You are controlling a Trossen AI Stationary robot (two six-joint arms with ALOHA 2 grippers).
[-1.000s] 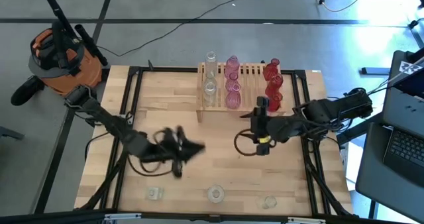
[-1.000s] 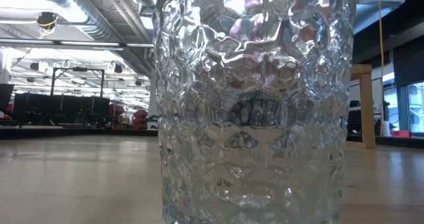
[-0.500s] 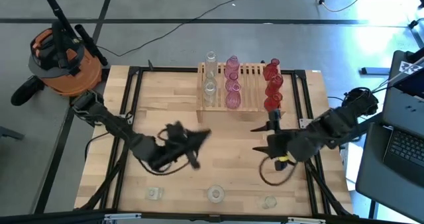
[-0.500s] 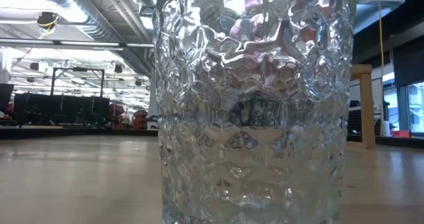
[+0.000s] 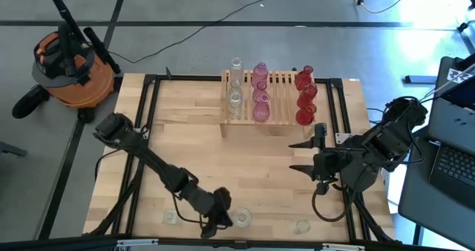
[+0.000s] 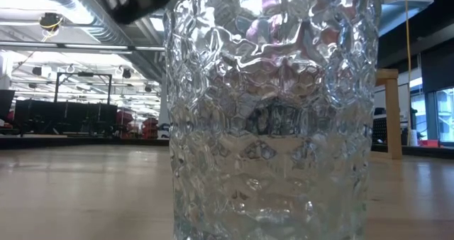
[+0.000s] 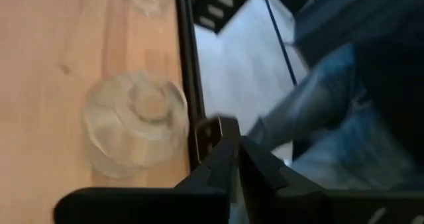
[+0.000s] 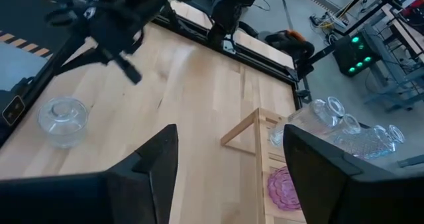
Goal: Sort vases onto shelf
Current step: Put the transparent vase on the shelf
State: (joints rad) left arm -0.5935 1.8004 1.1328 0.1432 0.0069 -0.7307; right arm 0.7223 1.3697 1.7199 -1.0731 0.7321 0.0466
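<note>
The wooden shelf (image 5: pixel 271 106) stands at the table's far middle, with clear (image 5: pixel 235 99), pink (image 5: pixel 260 95) and red vases (image 5: pixel 304 95) standing on its slats. Three clear vases stand along the near edge: left (image 5: pixel 172 217), middle (image 5: pixel 241 217) and right (image 5: pixel 300 225). My left gripper (image 5: pixel 221 221) is shut just left of the middle clear vase (image 7: pixel 136 121), its fingertips (image 7: pixel 232 151) over the table's edge rail, holding nothing. That vase (image 6: pixel 269 112) fills the low view. My right gripper (image 5: pixel 300 156) hovers open and empty at the right, in front of the shelf (image 8: pixel 262 134).
An orange vacuum (image 5: pixel 70 62) stands off the far-left corner and a laptop (image 5: pixel 453 162) sits beyond the right edge. The black frame rail (image 7: pixel 189 65) runs along the near edge, with blue cloth (image 7: pixel 344 118) beyond it. Bare planks lie mid-table (image 5: pixel 245 162).
My left gripper has swept from the table's middle down to the near edge, ending beside the middle clear vase; part of it now shows at the top of the low view. My right gripper has drawn back from the shelf's front toward the right edge and nearer, turning as it went.
</note>
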